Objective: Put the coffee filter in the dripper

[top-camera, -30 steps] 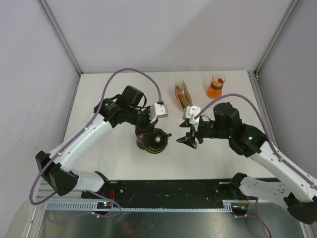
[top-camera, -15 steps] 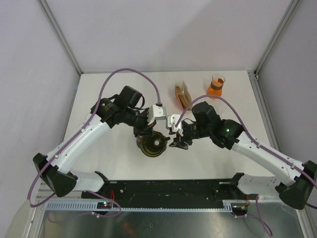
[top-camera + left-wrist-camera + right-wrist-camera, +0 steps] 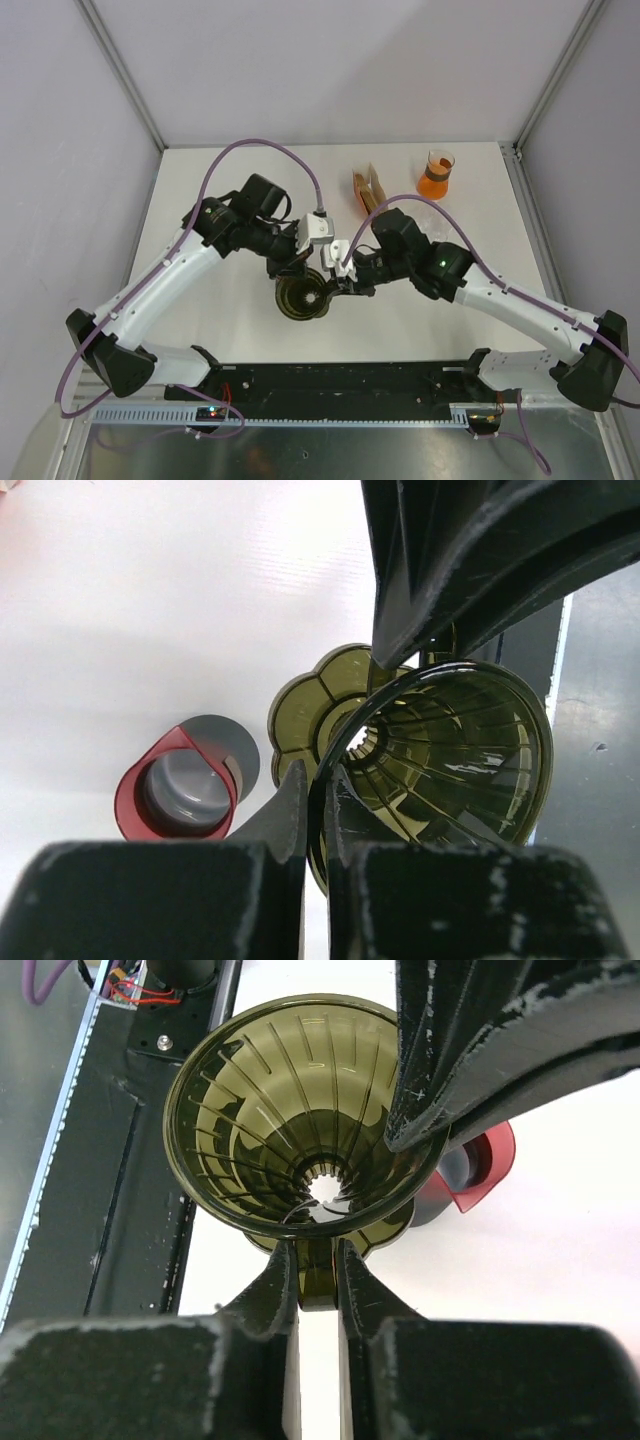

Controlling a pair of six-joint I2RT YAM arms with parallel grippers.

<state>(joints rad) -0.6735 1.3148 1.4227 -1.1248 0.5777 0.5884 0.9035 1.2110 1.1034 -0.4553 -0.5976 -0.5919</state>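
The dripper point(image 3: 303, 296), a smoky olive ribbed cone, is held tilted above the table between both arms. My left gripper point(image 3: 315, 780) is shut on the thin rim of the dripper point(image 3: 440, 750). In the right wrist view, my right gripper point(image 3: 318, 1260) is shut on the handle tab under the dripper point(image 3: 290, 1130), a finger pressed on each side. In the top view the left gripper point(image 3: 300, 266) and the right gripper point(image 3: 340, 282) meet at the cone. The brown coffee filter point(image 3: 368, 192) stands apart at the back of the table.
A grey cylinder with a red translucent collar point(image 3: 185, 788) stands on the table just beside the dripper, also seen in the right wrist view point(image 3: 470, 1172). A glass beaker of orange liquid point(image 3: 435, 175) is at the back right. The black base rail point(image 3: 340, 385) runs along the near edge.
My right arm has swung left from open table to the dripper and its jaws have closed on the handle tab. The left gripper has kept its hold on the rim.
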